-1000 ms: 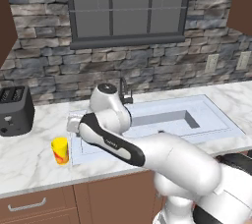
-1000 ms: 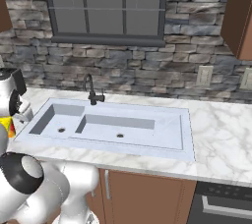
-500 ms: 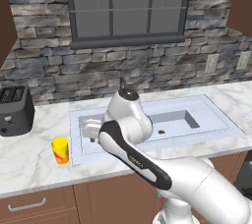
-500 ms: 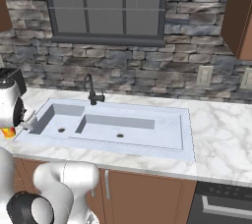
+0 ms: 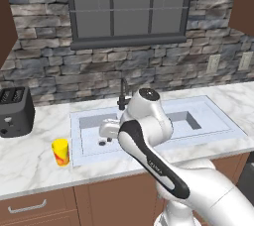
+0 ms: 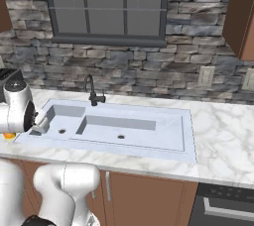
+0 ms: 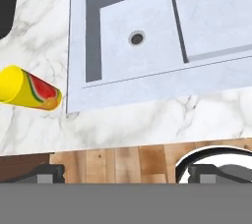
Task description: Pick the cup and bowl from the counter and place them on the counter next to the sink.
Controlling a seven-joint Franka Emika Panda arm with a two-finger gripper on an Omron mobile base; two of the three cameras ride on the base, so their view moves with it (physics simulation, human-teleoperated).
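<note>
The yellow cup [image 5: 60, 151] with a red-orange mark stands upright on the white marble counter [image 5: 30, 173], just left of the sink [image 5: 211, 133]. In the hand view the cup [image 7: 29, 90] sits at the left edge, beside the sink's left rim [image 7: 76, 90]. My gripper [image 7: 125, 173] is open with nothing between its fingers, and looks down on the counter's front edge [image 7: 147, 120] and the left basin's drain. The arm's wrist [image 5: 108, 130] hangs over the left basin, to the right of the cup. The bowl is out of view.
A black toaster [image 5: 15, 113] stands on the counter at far left. A dark faucet [image 5: 122, 98] rises behind the sink, against the stone wall under a window. Bare marble lies right of the sink [image 6: 223, 141]. A dark oven front [image 6: 223, 205] sits at lower right.
The arm has swung to the right, from over the counter near the cup to over the sink's left basin. The gripper stays open. The cup has not moved.
</note>
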